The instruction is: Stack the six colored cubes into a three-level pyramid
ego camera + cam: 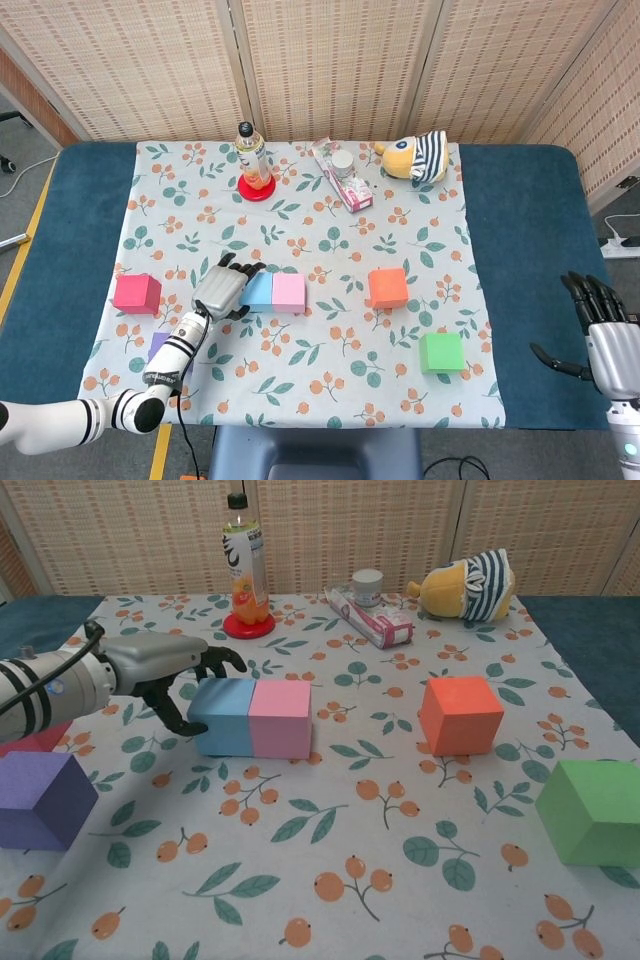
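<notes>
Open cloth lies between the pink cube (279, 718) and the orange cube (460, 714), and along the surface's front edge. The bottle (246, 568), tube box (371, 618) and plush toy (466, 585) crowd the back edge.

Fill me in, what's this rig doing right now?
Building a cube pyramid, base row only so far. The left hand is at the blue cube, which sits flush against the pink cube. The orange cube, green cube, purple cube and red cube lie apart, nothing stacked. The right hand idles open off the cloth.

Matt cubes (278, 717) on printed cloth (360, 870)
</notes>
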You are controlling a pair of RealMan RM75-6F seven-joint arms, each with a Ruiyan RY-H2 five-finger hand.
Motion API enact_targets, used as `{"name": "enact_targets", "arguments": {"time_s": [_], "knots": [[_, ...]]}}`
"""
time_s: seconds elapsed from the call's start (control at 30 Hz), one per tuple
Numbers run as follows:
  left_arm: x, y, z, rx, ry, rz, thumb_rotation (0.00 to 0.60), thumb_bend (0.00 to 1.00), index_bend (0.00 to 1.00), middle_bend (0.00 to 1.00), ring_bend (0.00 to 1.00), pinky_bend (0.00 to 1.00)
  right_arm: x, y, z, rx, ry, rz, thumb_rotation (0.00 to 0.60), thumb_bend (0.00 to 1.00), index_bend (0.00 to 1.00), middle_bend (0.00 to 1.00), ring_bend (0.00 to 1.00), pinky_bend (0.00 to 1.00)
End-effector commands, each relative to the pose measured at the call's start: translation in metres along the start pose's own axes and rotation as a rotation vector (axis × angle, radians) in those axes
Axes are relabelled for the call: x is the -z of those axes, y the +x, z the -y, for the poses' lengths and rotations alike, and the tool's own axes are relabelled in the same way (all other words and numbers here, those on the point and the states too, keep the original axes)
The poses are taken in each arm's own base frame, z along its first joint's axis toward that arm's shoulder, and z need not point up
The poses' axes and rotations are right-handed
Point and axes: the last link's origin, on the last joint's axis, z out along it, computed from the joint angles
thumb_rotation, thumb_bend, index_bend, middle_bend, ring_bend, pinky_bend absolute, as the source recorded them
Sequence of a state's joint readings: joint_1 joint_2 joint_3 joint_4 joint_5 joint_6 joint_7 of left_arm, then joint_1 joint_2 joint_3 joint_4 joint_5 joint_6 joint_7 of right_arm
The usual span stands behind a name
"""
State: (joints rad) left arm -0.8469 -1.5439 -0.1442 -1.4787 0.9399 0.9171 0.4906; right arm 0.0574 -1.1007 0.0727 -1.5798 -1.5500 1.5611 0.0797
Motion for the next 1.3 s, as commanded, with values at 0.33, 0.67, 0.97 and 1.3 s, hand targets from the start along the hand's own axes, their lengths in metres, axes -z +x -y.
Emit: {"name": "enact_targets", "arguments": {"time_s": [0.33, 0.67, 0.97, 1.3], "knots": [[-0.003, -0.003, -0.002, 0.002, 0.0, 0.011, 0.6, 0.34, 0.11, 0.29, 0.27, 0.12, 0.0, 0.0, -0.001, 0.002, -0.004, -0.001, 0.403, 0.0, 0.0, 0.06, 0.0, 0.11], [-0.001, -0.004, -0.005, -0.012, -0.004, 0.022, 0.6, 0.34, 0.0, 0.17, 0.19, 0.14, 0.001, 0.001, -0.003, -0.001, -0.006, -0.004, 0.404, 0.0, 0.0, 0.06, 0.0, 0.11], [0.001, -0.005, -0.008, -0.018, 0.0, 0.03, 0.6, 0.34, 0.0, 0.07, 0.06, 0.15, 0.001, 0.001, -0.004, -0.003, -0.007, -0.005, 0.404, 0.0, 0.0, 0.06, 0.0, 0.11], [0.023, 0.009, -0.002, -0.014, 0.001, -0.014, 0.6, 0.34, 0.0, 0.0, 0.0, 0.08, -0.007, -0.002, 0.001, -0.019, 0.032, 0.031, 0.403, 0.0, 0.0, 0.06, 0.0, 0.11]]}}
